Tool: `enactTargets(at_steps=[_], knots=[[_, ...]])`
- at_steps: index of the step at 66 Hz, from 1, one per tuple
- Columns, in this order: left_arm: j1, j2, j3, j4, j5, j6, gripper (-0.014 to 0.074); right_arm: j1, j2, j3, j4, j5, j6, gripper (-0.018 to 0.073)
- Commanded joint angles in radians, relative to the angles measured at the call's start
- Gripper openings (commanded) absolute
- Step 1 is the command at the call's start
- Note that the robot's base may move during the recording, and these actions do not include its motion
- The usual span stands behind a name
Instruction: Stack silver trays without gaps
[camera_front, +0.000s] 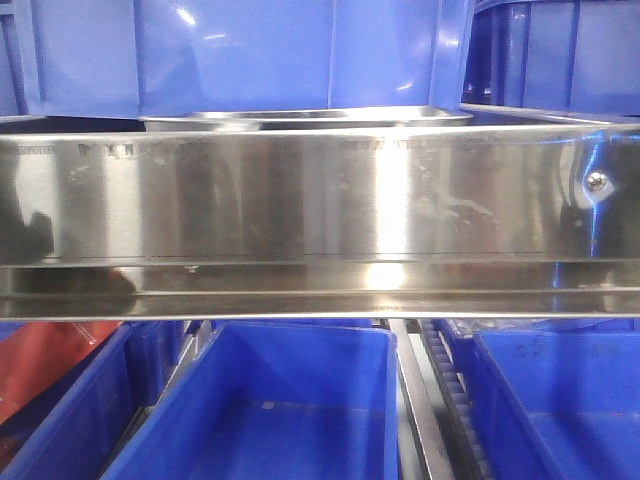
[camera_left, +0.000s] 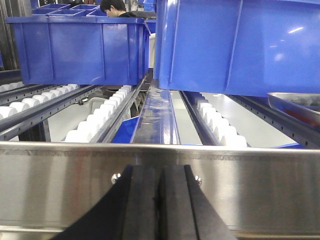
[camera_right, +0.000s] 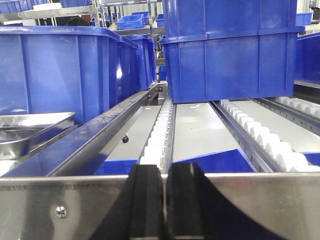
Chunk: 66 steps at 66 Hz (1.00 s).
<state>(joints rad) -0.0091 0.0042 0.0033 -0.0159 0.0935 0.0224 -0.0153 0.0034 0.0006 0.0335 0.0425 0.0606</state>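
A silver tray rests on the shelf behind the steel rail, below a blue bin; only its rim shows in the front view. The same kind of silver tray peeks in at the right edge of the left wrist view, and stacked silver trays sit at the left of the right wrist view. My left gripper is shut and empty, low in front of the rail. My right gripper is shut on nothing, also in front of the rail. Both stand apart from the trays.
A long steel shelf rail with screws spans the front, also seen as the rail and rail in the wrist views. Blue bins sit on roller lanes behind it. More blue bins stand on the level below.
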Motion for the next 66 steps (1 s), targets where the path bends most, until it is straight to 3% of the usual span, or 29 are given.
enactTargets(at_steps=[1, 18, 27, 47, 66], knots=[[0.003, -0.004, -0.003, 0.004, -0.013, -0.009, -0.0013, -0.002, -0.003, -0.001, 0.002, -0.014, -0.004, -0.0015], [0.003, -0.004, -0.003, 0.007, -0.013, -0.007, -0.0013, -0.002, -0.003, -0.001, 0.002, -0.014, -0.004, -0.0015], [0.003, -0.004, -0.003, 0.103, -0.013, -0.003, -0.0013, -0.002, -0.003, -0.001, 0.002, -0.014, -0.004, -0.0015], [0.003, -0.004, -0.003, 0.103, -0.018, -0.003, -0.0013, -0.002, -0.003, -0.001, 0.002, -0.014, -0.004, -0.0015], [0.003, -0.004, -0.003, 0.103, -0.182, -0.003, -0.0013, -0.002, -0.003, -0.001, 0.002, -0.028, -0.004, -0.0015]])
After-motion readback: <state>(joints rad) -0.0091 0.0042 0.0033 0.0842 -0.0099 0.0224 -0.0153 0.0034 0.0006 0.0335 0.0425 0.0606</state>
